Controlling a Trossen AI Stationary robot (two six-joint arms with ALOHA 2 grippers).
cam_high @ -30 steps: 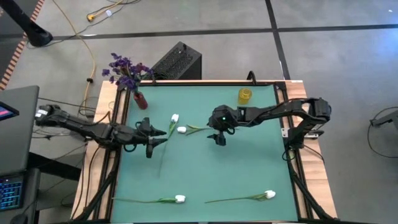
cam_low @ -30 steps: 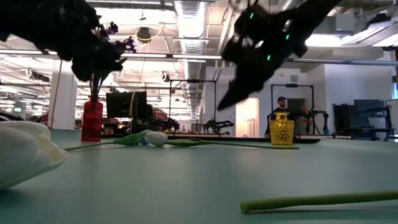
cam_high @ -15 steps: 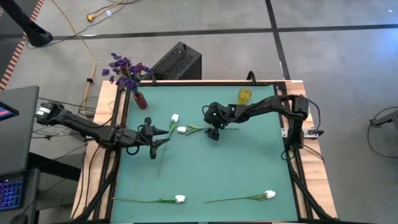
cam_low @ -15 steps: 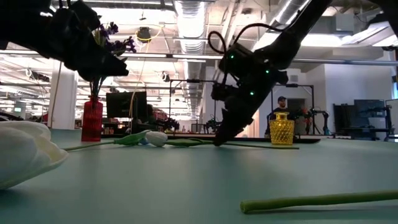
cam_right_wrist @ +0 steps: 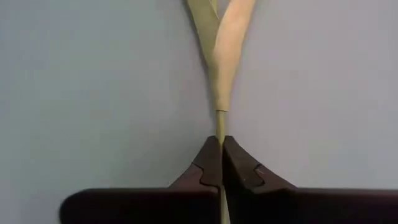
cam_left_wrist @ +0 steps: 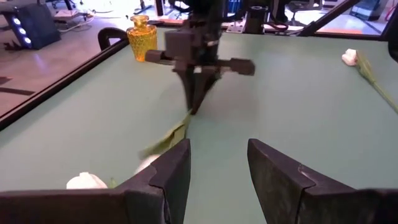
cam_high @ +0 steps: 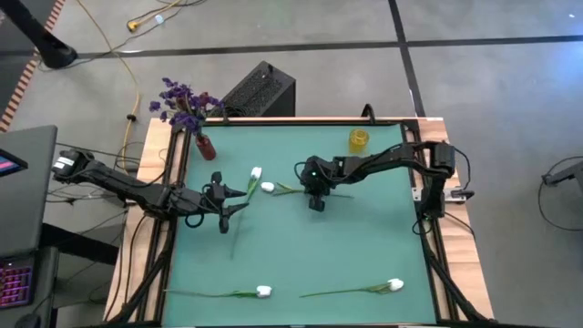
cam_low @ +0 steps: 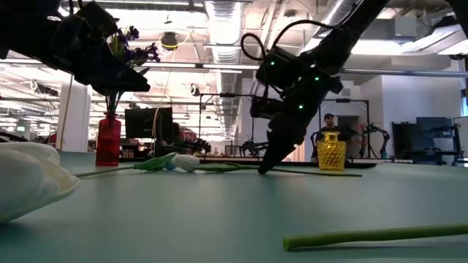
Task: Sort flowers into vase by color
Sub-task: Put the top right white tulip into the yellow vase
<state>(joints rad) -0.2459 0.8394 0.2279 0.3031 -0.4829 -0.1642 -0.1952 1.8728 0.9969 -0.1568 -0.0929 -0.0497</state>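
White tulip (cam_high: 267, 189) lying on green worktop (cam_high: 364, 246) near middle, stem (cam_right_wrist: 219, 127) running toward yellow vase (cam_high: 359, 139). Right end effector (cam_high: 315, 202) down at worktop, fingers pinched together on stem. Left end effector (cam_high: 239, 199) raised beside second white tulip (cam_high: 256, 173), fingers (cam_left_wrist: 168, 173) spread, nothing held. Two more white tulips (cam_high: 263, 292) (cam_high: 394, 285) along near edge. Purple blooms (cam_high: 182, 102) standing in red vase (cam_high: 206, 147) at far left corner.

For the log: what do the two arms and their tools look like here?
Both arms are dark, slim and jointed. The right tool has two tapered dark fingers with stepped inner edges; a green light glows on its wrist, where a black cable loops. The left tool has broad dark fingers.
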